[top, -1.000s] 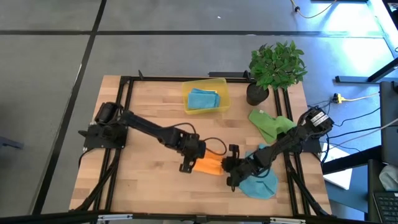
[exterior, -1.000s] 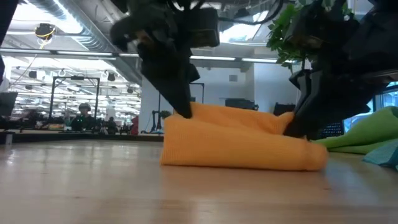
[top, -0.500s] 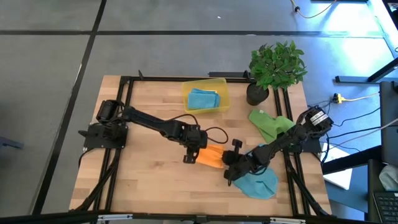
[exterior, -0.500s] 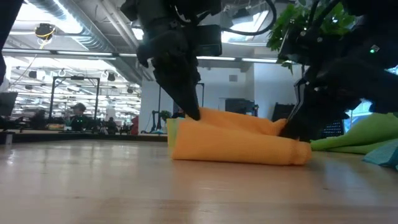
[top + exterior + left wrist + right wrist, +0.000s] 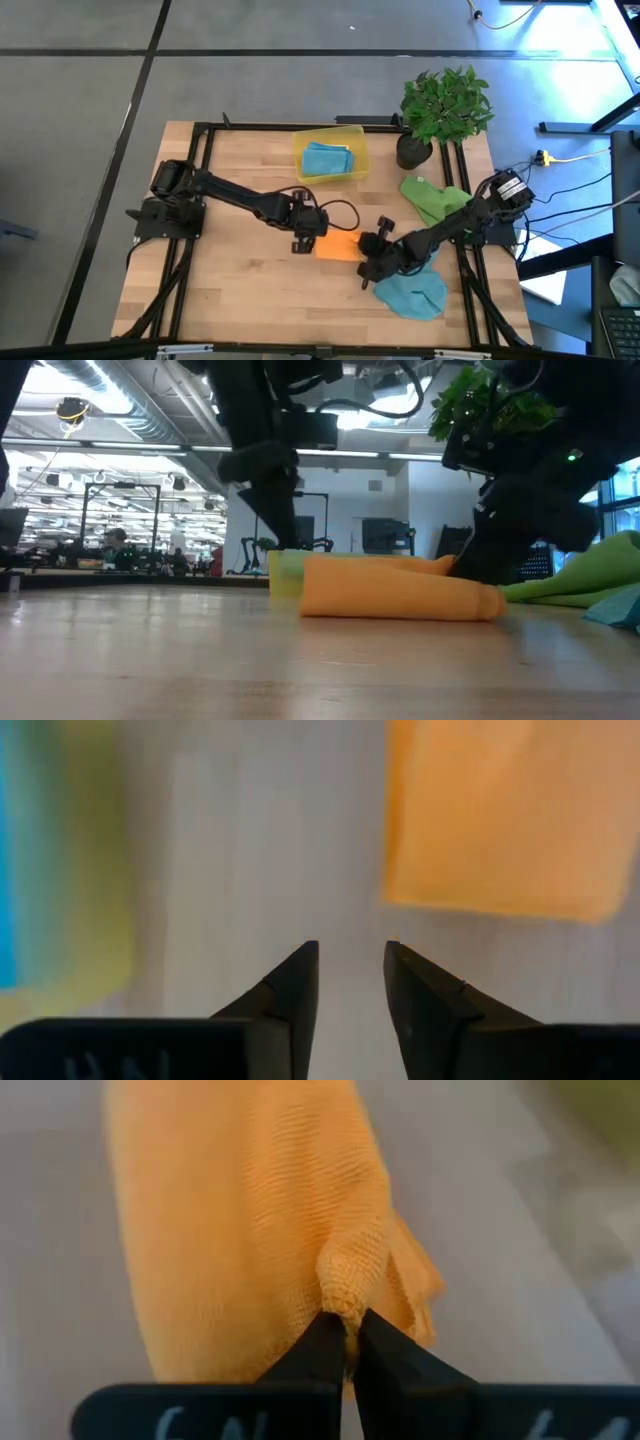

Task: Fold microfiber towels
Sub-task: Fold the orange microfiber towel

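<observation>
A folded orange towel (image 5: 338,246) lies flat on the wooden table (image 5: 240,290), near its middle. My right gripper (image 5: 371,252) is at the towel's right end and is shut on it. My left gripper (image 5: 350,958) hovers just off the towel's left end (image 5: 308,238); it is open, with only bare wood between its fingers. A teal towel (image 5: 412,292) lies crumpled at the near right and a green towel (image 5: 435,200) at the right. Another teal towel (image 5: 328,158) lies folded in the yellow bin (image 5: 357,146). My right gripper pinches a small bunched fold (image 5: 350,1285) at the right end of the orange towel between its two fingertips. The fingers slant down at it from the table's near right. The towel lies slack on the table, only this fold raised a little.
A potted plant (image 5: 443,108) stands at the far right corner, beside the bin. Black frame rails (image 5: 200,170) run along the table's edges. Bare wood stretches over the near left part of the table.
My left gripper has opened, let go of the orange towel's left end and risen off it toward the far edge. That end has dropped, so the towel now lies lower and flatter. My right gripper, still shut on the towel, has drawn it a little toward the far edge.
</observation>
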You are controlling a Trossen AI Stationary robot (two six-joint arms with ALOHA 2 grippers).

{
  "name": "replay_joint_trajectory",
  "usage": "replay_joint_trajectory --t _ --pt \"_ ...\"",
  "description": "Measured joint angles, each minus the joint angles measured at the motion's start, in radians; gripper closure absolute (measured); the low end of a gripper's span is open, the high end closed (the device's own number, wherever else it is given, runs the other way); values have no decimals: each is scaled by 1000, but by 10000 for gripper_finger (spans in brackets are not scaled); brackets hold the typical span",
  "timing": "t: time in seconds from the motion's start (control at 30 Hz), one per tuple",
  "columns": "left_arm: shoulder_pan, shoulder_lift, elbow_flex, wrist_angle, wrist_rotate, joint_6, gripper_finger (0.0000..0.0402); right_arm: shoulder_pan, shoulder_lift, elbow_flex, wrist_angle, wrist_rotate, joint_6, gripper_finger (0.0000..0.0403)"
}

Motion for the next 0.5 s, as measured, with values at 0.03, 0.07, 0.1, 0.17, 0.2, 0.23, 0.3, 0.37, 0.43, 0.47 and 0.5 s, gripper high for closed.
replay_joint_trajectory --t 0.03,0.07,0.1,0.17,0.2,0.23,0.3,0.37,0.43,0.47,0.5 --pt "0 -2 0 0 -11 -14 296 -1 0 0 -9 18 3 385" --pt "0 -4 1 1 -14 -18 296 -2 0 0 -17 35 3 382" --pt "-1 -9 0 -15 -14 -23 296 -2 0 0 -22 47 -5 378" --pt "-11 -18 0 -7 -15 -43 296 -6 0 0 -31 53 -32 364" --pt "-19 -18 2 4 -14 -48 296 -9 -4 0 -47 52 -41 355" --pt "-28 -17 2 -2 -14 -62 296 -14 -6 0 -51 52 -45 345" --pt "-50 -16 0 6 -32 -87 296 -26 -11 0 -54 54 -50 321" --pt "-74 -15 0 43 -65 -90 296 -35 -25 0 -69 57 -57 294" --pt "-100 -15 0 69 -79 -69 297 -39 -45 0 -75 59 -79 268" --pt "-114 -16 -6 92 -85 -34 297 -39 -57 0 -79 70 -107 255" --pt "-131 -17 -21 130 -112 -10 297 -38 -66 0 -71 88 -129 245"
